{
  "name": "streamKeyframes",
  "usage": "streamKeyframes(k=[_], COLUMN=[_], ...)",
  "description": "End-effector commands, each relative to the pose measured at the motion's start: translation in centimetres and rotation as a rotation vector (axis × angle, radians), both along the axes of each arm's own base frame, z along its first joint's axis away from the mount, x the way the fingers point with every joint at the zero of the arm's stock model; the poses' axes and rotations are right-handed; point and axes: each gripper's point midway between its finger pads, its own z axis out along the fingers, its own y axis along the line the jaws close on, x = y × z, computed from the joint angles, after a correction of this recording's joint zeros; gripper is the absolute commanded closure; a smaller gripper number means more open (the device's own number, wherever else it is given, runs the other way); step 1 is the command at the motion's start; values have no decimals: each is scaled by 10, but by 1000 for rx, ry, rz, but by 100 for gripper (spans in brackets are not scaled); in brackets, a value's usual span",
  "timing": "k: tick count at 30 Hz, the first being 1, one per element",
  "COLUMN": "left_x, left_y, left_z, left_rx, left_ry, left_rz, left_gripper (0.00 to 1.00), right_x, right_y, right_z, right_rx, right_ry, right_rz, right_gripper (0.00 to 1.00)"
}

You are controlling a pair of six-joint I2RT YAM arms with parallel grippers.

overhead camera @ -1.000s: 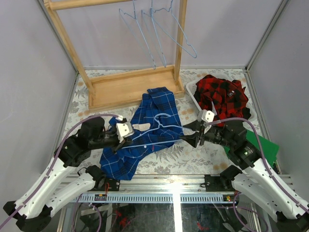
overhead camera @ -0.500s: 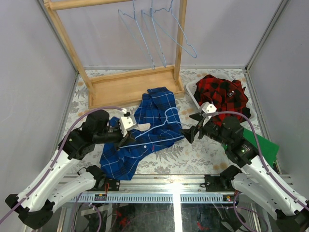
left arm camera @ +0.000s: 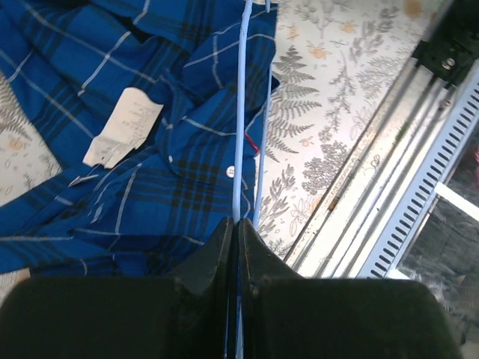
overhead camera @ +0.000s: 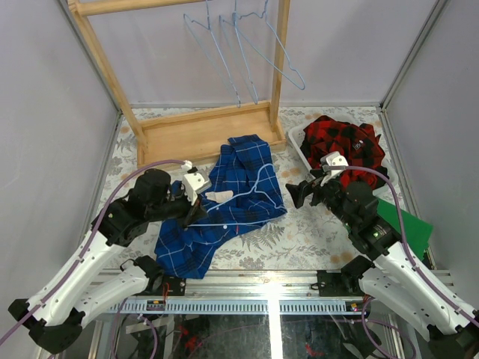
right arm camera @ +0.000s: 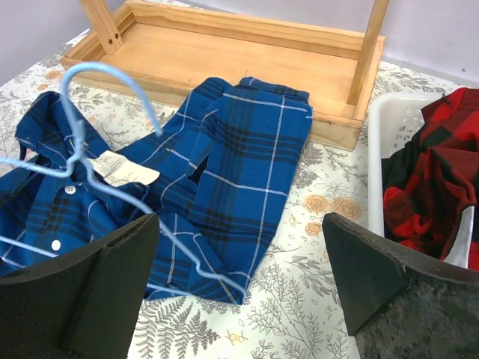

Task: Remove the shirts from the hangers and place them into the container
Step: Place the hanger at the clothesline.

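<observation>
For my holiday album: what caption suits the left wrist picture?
Left gripper, shut on a light-blue wire hanger held above the crumpled blue plaid shirt on the floral tabletop.

Container (overhead camera: 296, 140) mostly buried under red-and-black shirt (overhead camera: 344, 146); hooks of hung hangers (overhead camera: 247, 52) cut by top edge; green cloth (overhead camera: 410, 228) partly covered.

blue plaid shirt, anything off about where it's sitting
Yes. The blue plaid shirt lies crumpled on the table, outside the container. A hanger is held above it, its wire pinched in the shut left gripper.
</observation>
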Motion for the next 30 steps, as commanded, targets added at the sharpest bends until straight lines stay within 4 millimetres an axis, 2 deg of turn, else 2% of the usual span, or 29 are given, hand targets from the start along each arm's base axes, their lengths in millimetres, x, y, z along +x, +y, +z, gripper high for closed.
streamKeyframes(k=[1, 5, 6, 10, 11, 16, 19, 22, 25, 30], left_x=[24, 30, 33, 36, 36, 37, 36, 31, 28, 24], left_y=[7, 2, 3, -5, -6, -9, -11, -14, -19, -23], left_z=[9, 0, -4, -15, -17, -14, -13, -12, -12, -15], left_rx=[-20, -26, -19, -10, -9, -37, -41, -50, -53, -44], left_ry=[-10, 28, 43, 105, 111, 101, 102, 106, 119, 136], left_rz=[189, 216, 240, 246, 244, 242, 227, 191, 160, 133], left_gripper=[100, 100, 100, 100, 100, 100, 100, 100, 100, 100], right_x=[3, -29, -31, -7, -2, 14, 19, 19, 29, 41], right_y=[3, 42, 49, 63, 70, 103, 113, 127, 129, 114], right_z=[17, 15, 14, 19, 25, 37, 37, 33, 18, 2], right_rx=[45, 41, 54, 185, 246, 561, 725, 734, 694, 744], right_ry=[-50, -38, -19, 107, 127, 302, 332, 304, 298, 227], right_rz=[4, 304, 340, 262, 259, 280, 269, 264, 192, 97], right_gripper=[1, 0, 0, 2, 4, 14, 20, 22, 21, 29])
